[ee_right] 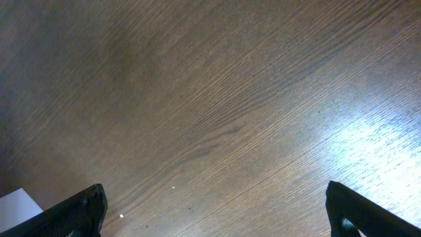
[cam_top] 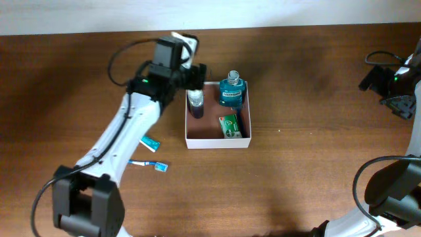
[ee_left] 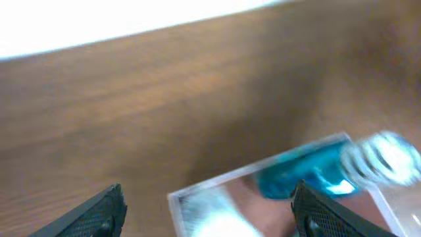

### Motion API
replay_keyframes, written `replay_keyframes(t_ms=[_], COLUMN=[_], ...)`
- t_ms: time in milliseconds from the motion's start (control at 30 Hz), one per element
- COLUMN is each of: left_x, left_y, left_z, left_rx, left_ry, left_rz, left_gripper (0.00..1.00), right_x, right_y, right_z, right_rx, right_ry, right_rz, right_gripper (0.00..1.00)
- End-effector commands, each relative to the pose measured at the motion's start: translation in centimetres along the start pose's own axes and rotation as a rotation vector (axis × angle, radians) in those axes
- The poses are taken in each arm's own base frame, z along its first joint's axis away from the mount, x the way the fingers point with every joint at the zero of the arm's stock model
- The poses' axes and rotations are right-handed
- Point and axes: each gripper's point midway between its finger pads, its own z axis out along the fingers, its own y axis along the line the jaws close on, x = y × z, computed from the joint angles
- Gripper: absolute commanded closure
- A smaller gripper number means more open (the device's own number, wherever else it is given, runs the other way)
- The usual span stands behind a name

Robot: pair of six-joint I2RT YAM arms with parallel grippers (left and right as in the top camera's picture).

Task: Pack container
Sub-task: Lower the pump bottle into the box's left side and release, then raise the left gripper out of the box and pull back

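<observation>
The container [cam_top: 217, 143], a shallow white-walled box with a pinkish-brown inside, stands at the table's middle. In it are a blue bottle [cam_top: 231, 89], a clear bottle with purple liquid [cam_top: 195, 103] and a green packet [cam_top: 229, 125]. My left gripper [cam_top: 195, 78] hangs over the container's far left corner, just above the clear bottle, open and empty. In the left wrist view the fingers [ee_left: 207, 194] are spread wide over the container's rim [ee_left: 263, 166], the blue bottle [ee_left: 309, 172] and a blurred white bottle top [ee_left: 220, 222]. My right gripper [cam_top: 393, 85] is open over bare wood [ee_right: 214, 191].
A small blue and white packet [cam_top: 151, 143] and a toothbrush-like item [cam_top: 148, 164] lie on the table left of the container, beside my left arm. A white corner [ee_right: 16, 205] shows at the lower left of the right wrist view.
</observation>
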Motion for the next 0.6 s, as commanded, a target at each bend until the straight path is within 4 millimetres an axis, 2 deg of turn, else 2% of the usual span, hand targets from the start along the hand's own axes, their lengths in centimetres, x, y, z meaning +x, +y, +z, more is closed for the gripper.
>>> replay_keyframes(t_ms=[0, 100, 133, 167, 200, 300, 333, 367, 433, 500, 567], left_x=[-5.0, -4.6, -3.1, -1.9, 0.8, 5.8, 7.8, 8.9, 10.5, 11.6, 12.9], left_y=[5.7, 10.1, 12.6, 13.9, 15.9, 18.4, 19.1, 19.5, 19.7, 18.8, 17.5], left_z=[-5.1, -6.6, -7.1, -7.3, -7.6, -7.9, -7.7, -7.3, -6.3, -4.9, -3.3], left_rx=[-0.180, -0.292, -0.353, -0.377, -0.423, -0.507, -0.536, -0.549, -0.549, -0.493, -0.417], left_ry=[-0.154, -0.157, -0.123, -0.092, -0.025, 0.118, 0.188, 0.226, 0.288, 0.342, 0.409], left_rz=[-0.099, -0.204, -0.312, -0.383, -0.538, -0.729, -0.752, -0.760, -0.774, -0.792, -0.820], left_gripper=[0.18, 0.18, 0.18, 0.18, 0.18, 0.18, 0.08, 0.02, 0.01, 0.02, 0.06], right_x=[-0.5, -0.5, -0.5, -0.5, -0.5, -0.5, -0.5, -0.5, -0.5, -0.5, -0.5], right_y=[0.1, 0.1, 0.1, 0.1, 0.1, 0.1, 0.1, 0.1, 0.1, 0.1, 0.1], right_z=[-1.2, -1.2, -1.2, -1.2, -1.2, -1.2, -1.2, -1.2, -1.2, -1.2, -1.2], right_rx=[-0.007, -0.007, -0.007, -0.006, -0.006, -0.007, -0.007, -0.007, -0.007, -0.007, -0.007], right_ry=[-0.035, -0.035, -0.035, -0.035, -0.035, -0.035, -0.035, -0.035, -0.035, -0.035, -0.035], right_rz=[-0.003, -0.003, -0.003, -0.003, -0.003, -0.003, -0.003, -0.003, -0.003, -0.003, -0.003], right_gripper=[0.01, 0.01, 0.01, 0.01, 0.01, 0.01, 0.01, 0.01, 0.01, 0.01, 0.01])
